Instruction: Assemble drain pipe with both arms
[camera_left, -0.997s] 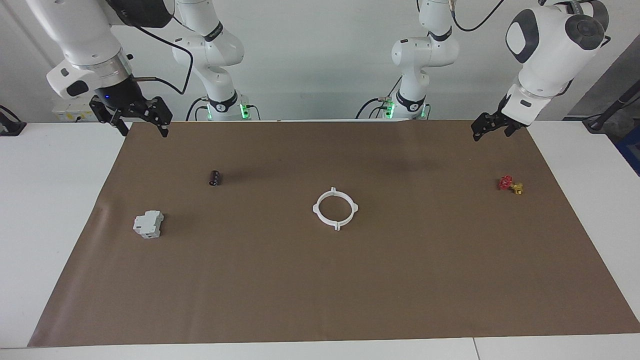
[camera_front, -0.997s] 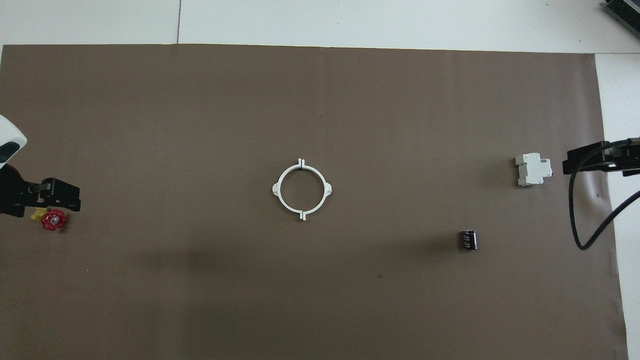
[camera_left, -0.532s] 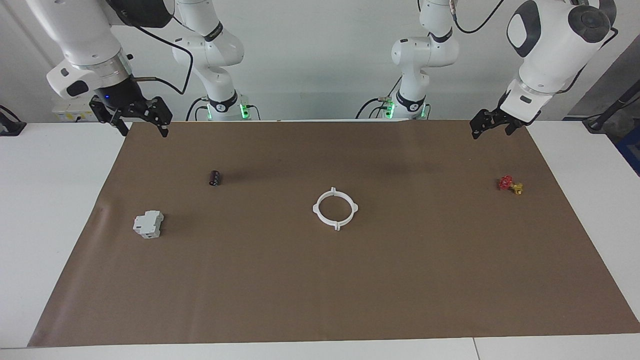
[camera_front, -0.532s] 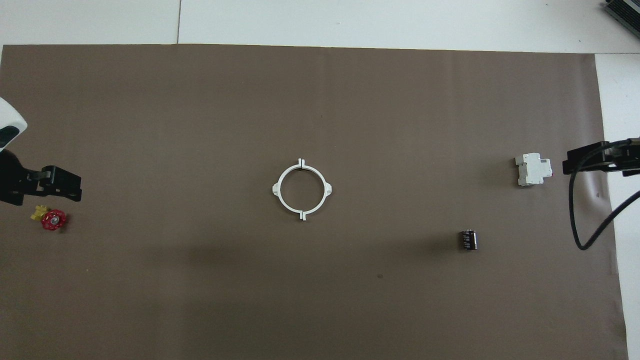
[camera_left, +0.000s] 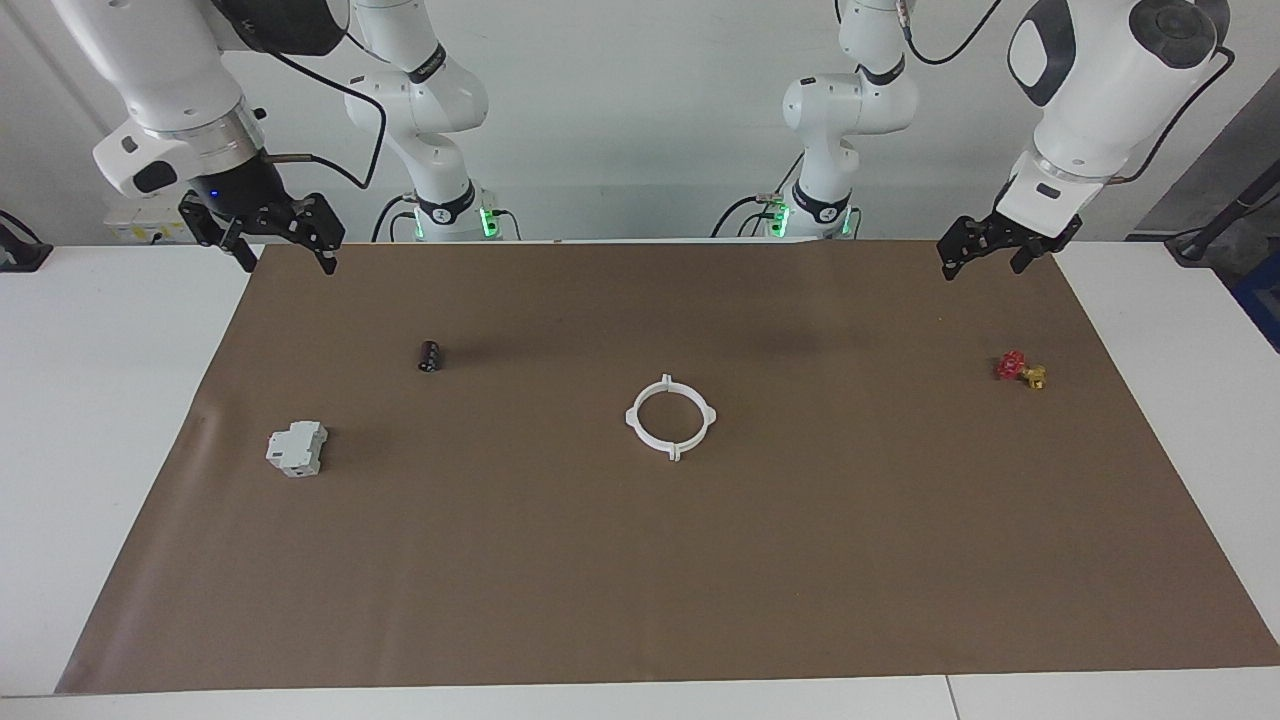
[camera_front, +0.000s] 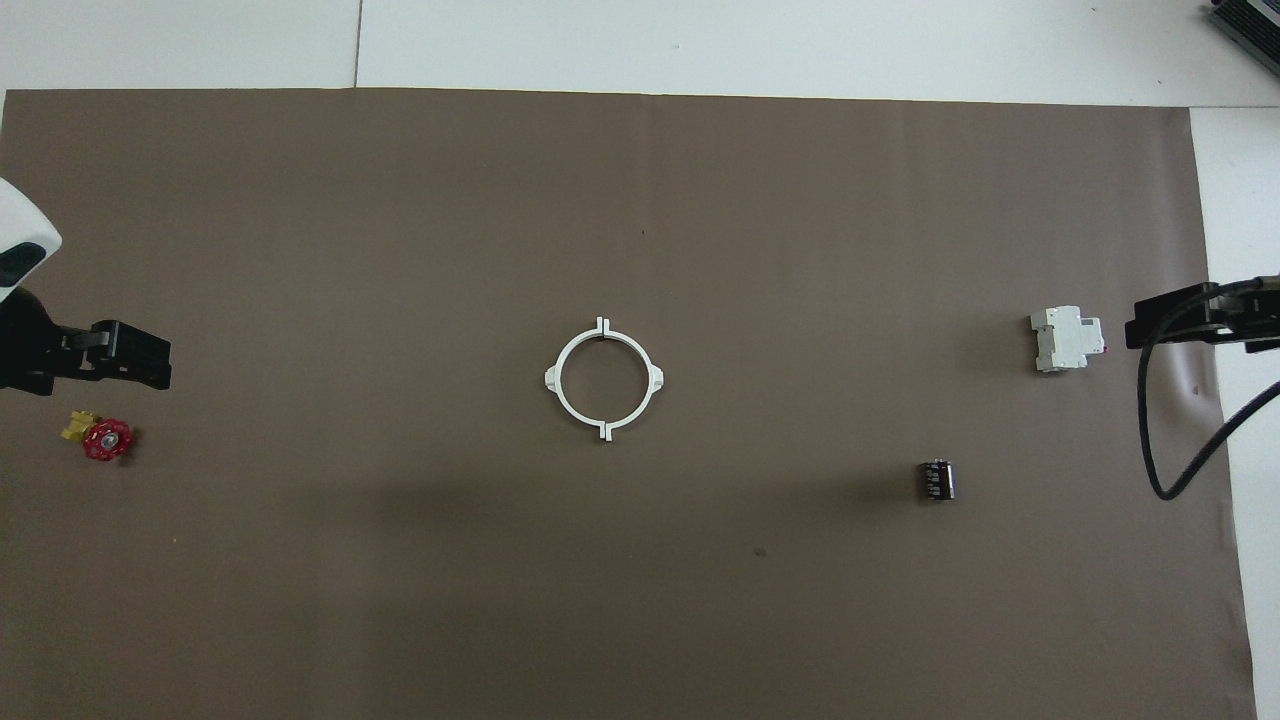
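Observation:
The drain pipe lies flat in the middle of the brown mat. Its two white half-rings sit together as one ring with four tabs, and nothing touches it. My left gripper hangs open and empty high over the mat at the left arm's end. My right gripper hangs open and empty over the mat's edge at the right arm's end.
A red-and-yellow valve lies toward the left arm's end. A pale grey boxy block and a small black cylinder lie toward the right arm's end. White table surrounds the brown mat.
My left gripper has risen a little and drifted off the valve. The right arm, the ring and the other objects have not moved.

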